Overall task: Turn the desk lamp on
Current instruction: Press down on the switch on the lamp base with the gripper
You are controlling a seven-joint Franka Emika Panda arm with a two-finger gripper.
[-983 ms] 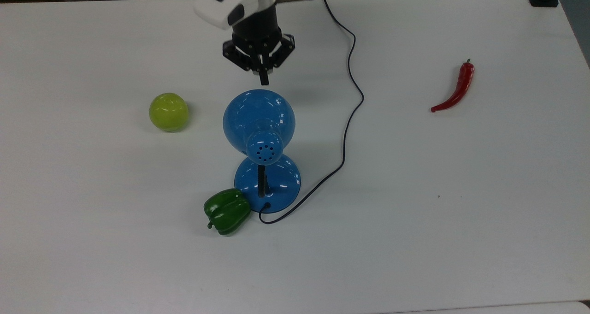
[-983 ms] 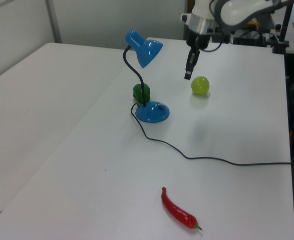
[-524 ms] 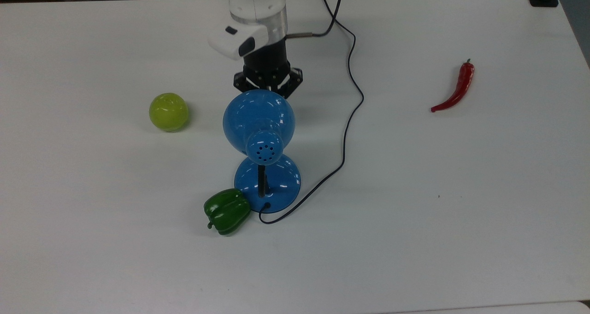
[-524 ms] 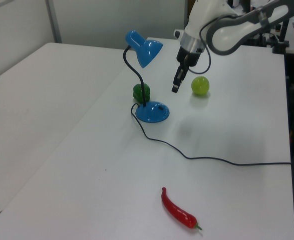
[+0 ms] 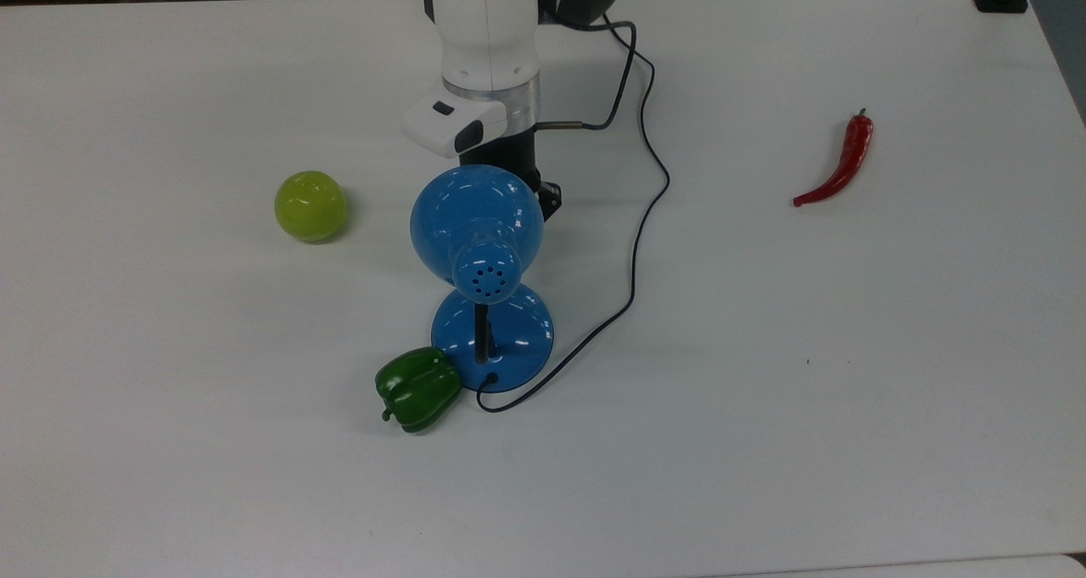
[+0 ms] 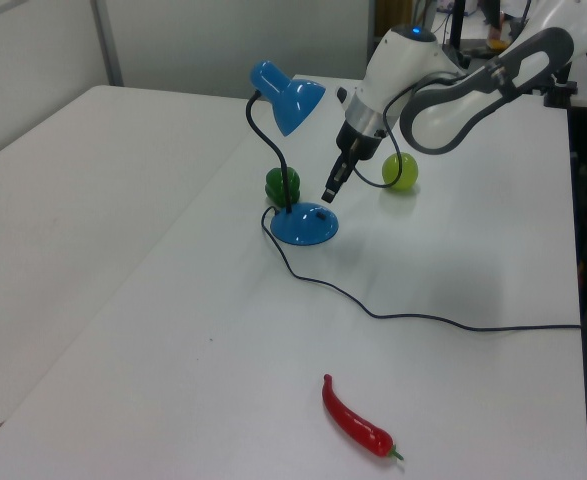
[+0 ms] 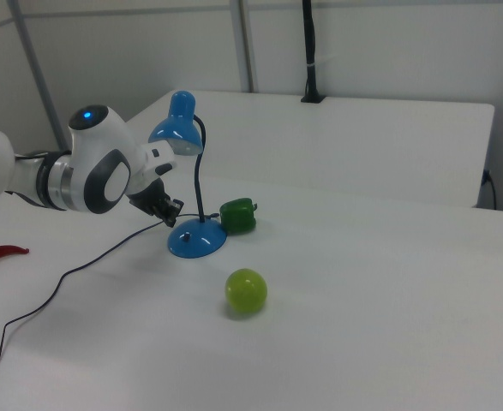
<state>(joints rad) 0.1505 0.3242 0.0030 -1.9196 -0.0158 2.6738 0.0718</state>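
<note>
The tool [image 6: 329, 194] hangs just above the desk lamp [image 6: 295, 160] base, green pepper [image 6: 282, 184] behind on the tabletop [image 6: 223, 330].

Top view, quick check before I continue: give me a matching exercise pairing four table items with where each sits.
1 glossy blue metal desk lamp
2 round yellow-green apple
3 shiny green bell pepper
4 long red chili pepper

A far on the top view's right
B against the lamp's base
C centre, below the arm
D on the top view's left of the shade

Pairs: 1-C, 2-D, 3-B, 4-A

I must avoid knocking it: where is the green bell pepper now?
In the top view, the green bell pepper lies at the lower left of the desk lamp, against its round base.
</note>
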